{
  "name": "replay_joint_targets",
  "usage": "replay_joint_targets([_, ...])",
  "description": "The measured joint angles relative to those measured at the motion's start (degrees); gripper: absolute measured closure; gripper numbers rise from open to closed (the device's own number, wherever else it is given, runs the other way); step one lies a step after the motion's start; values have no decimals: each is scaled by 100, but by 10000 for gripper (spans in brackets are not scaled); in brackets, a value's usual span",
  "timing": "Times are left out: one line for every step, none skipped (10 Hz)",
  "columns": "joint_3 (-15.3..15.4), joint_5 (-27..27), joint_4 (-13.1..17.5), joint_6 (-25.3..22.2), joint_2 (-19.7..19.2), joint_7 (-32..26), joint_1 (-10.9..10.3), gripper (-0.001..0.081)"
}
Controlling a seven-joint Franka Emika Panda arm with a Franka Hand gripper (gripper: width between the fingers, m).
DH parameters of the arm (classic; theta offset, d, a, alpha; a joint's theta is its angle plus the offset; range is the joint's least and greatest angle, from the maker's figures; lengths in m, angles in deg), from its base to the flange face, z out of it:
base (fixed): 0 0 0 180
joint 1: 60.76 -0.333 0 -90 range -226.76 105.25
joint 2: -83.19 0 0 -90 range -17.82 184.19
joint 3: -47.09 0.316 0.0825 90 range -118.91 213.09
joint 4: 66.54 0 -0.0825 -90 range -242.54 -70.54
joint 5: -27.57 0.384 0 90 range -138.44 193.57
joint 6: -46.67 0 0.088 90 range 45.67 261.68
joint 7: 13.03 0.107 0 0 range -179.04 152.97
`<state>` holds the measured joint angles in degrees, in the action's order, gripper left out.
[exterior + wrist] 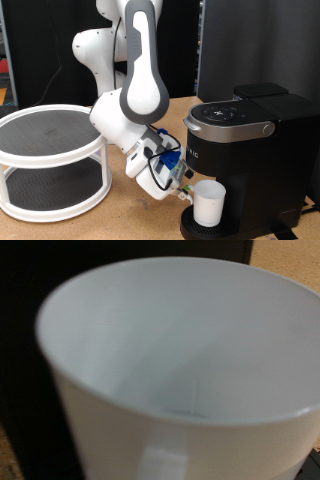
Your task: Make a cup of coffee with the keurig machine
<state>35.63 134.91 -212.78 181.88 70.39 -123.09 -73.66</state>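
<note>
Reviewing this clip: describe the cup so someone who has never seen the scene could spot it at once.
Find the tall black keurig machine at the exterior view's right. On the round tray at its base, under the silver-rimmed top, stands the cup, with the gripper right beside it. It is the only plain white mug, small and cylindrical; the wrist view shows it empty, with a handle.

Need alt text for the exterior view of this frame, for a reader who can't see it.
A white cup stands on the drip tray of a black keurig machine, lid shut, at the exterior view's right. The white robot arm's gripper reaches down beside the cup from its left. A white two-tier round shelf stands at far left.
</note>
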Motion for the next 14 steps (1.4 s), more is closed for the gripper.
replay_joint_targets([-34, -204, -106, -58, 147, 160, 50, 44])
replay_joint_targets([-80, -431, -227, -111, 347, 358, 100, 44])
replay_joint_targets([-140, -709, -345, -190, 558, 578, 152, 12])
replay_joint_targets([-204, -1006, -457, -235, 765, 805, 212, 1])
replay_joint_targets([-269, -1367, -565, -239, 973, 1045, 271, 1])
replay_joint_targets([-347, -1787, -674, -233, 1170, 1276, 331, 0])
replay_joint_targets([-421, -2148, -786, -230, 1353, 1426, 413, 0])
replay_joint_targets([-464, -2327, -925, -231, 1564, 1482, 478, 0])
replay_joint_targets([-457, -2325, -925, -234, 1553, 1482, 477, 0])
replay_joint_targets([-475, -2387, -926, -337, 1552, 1482, 494, 0])
replay_joint_targets([-539, -2507, -926, -570, 1571, 1482, 545, 0])
replay_joint_targets([-640, -2690, -931, -841, 1632, 1486, 627, 0])
replay_joint_targets([-746, -2900, -953, -1117, 1757, 1522, 730, 0])
replay_joint_targets([-829, -3039, -990, -1313, 1939, 1628, 824, 0])
